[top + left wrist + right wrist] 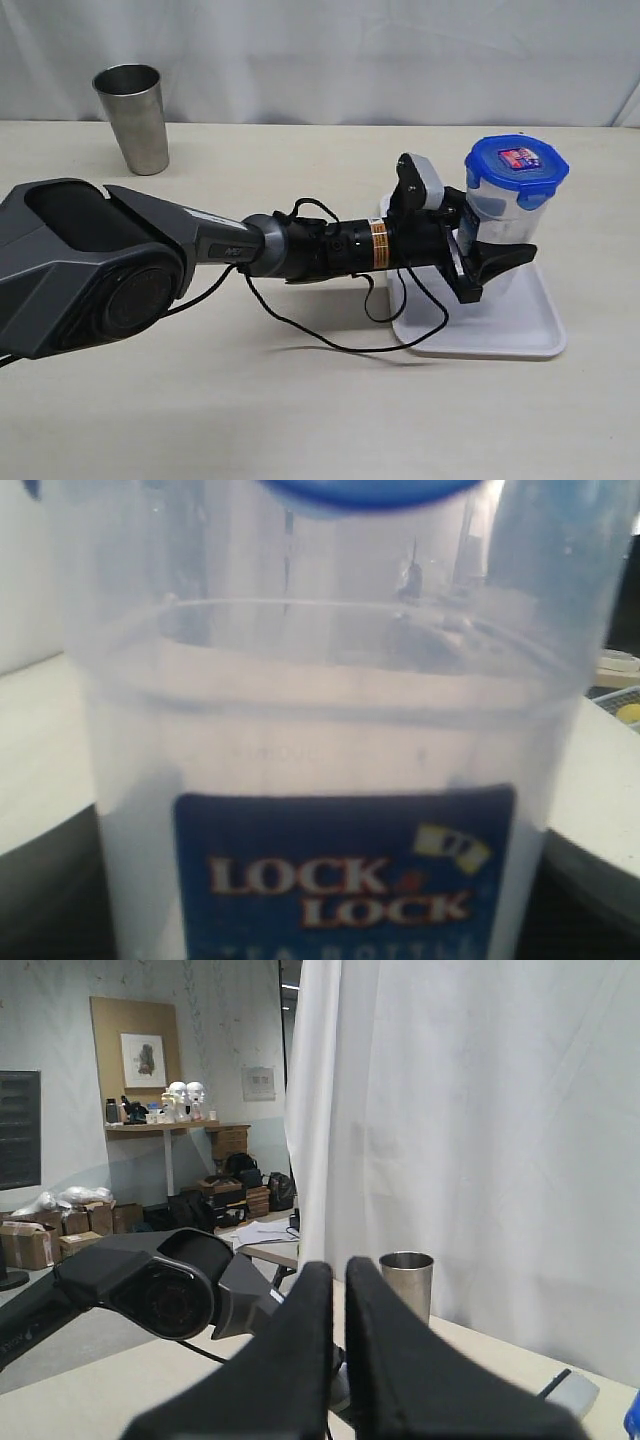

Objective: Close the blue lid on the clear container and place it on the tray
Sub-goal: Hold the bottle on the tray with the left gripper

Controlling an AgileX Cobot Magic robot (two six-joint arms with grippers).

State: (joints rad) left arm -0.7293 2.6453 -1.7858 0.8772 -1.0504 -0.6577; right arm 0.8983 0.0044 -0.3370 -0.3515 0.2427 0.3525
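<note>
Left arm [200, 245] is stretched out low and flat across the table [300, 420], with its gripper [500, 250] clamped round the clear container [520, 225]. That one's held just above the white tray [520, 335], blue lid [517, 163] on top. Right gripper [338, 1290] is pressed together, holding nothing.
</note>
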